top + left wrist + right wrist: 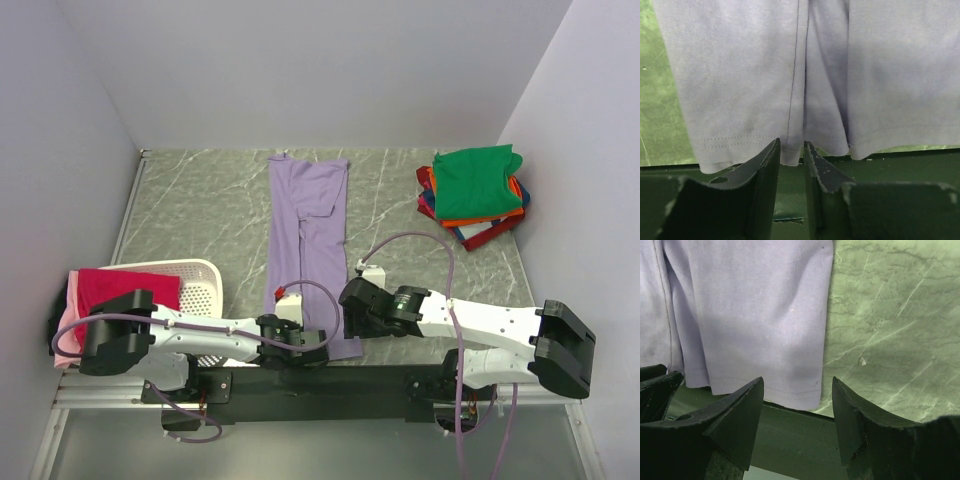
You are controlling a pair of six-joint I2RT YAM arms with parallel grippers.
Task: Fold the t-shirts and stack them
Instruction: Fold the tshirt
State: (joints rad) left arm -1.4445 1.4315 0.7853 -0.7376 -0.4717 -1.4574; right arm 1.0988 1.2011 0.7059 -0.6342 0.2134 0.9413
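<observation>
A lavender-purple t-shirt (308,230) lies folded into a long narrow strip down the middle of the grey marble table. Its hem is at the near edge. My left gripper (318,346) is at the hem's near-left part. In the left wrist view its jaws (792,145) stand a narrow gap apart, with the hem (740,75) just at their tips. My right gripper (350,300) is at the strip's right side. In the right wrist view it (797,382) is part open, just short of the hem's right corner (750,305).
A stack of folded shirts with a green one (478,180) on top, over orange, blue and red, sits at the far right. A white perforated basket (200,280) at the near left holds a magenta-red shirt (115,285), with a pink one (65,335) beside it. Walls close in on three sides.
</observation>
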